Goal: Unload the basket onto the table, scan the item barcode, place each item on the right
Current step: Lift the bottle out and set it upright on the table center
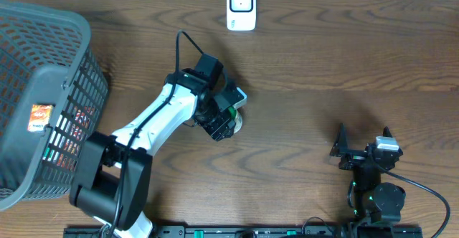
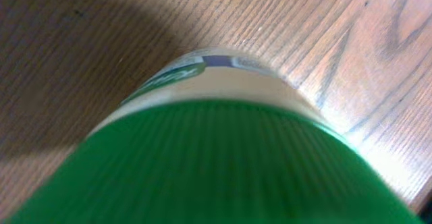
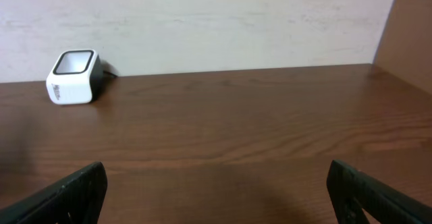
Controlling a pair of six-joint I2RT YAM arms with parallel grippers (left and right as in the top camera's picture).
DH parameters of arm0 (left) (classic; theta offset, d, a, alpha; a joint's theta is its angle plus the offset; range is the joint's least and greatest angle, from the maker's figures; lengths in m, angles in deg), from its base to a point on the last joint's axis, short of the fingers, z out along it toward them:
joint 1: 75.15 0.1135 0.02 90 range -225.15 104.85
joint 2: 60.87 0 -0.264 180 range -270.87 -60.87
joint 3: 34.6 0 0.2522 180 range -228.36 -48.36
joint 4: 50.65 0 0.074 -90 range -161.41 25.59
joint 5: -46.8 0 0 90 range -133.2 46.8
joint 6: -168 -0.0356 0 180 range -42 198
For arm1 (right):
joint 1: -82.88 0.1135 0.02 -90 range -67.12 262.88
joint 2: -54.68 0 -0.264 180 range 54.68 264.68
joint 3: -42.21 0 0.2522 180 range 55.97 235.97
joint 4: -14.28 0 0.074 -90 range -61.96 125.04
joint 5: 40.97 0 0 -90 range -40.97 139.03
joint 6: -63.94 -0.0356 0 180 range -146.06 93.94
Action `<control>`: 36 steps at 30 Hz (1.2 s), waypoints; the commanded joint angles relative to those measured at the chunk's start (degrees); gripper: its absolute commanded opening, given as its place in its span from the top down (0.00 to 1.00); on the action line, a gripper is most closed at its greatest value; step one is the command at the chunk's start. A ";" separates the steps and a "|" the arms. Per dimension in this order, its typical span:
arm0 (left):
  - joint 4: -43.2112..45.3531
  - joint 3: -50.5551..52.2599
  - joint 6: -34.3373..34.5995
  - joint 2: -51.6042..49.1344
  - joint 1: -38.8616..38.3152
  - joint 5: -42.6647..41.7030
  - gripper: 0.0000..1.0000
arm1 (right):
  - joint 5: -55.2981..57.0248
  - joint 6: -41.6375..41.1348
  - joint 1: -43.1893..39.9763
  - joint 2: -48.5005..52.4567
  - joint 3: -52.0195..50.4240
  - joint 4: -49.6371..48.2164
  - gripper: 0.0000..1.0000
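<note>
While the green-capped bottle [image 2: 223,156] is over the table [image 1: 323,66], well short of the scanner [image 1: 241,6], my left pincer [image 1: 226,120] is right on it, though I cannot tell whether it grips. My right pincer [image 3: 216,177], farther from the scanner, stands wide open, holding nothing.

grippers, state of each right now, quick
left gripper: right at the green-capped container, cannot tell if it is gripping
right gripper: open, holding nothing
</note>
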 commanded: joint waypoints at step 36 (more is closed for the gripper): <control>-11.91 -22.03 40.19 43.06 29.33 23.82 0.02 | 0.52 0.46 0.48 -0.26 -0.04 0.20 0.01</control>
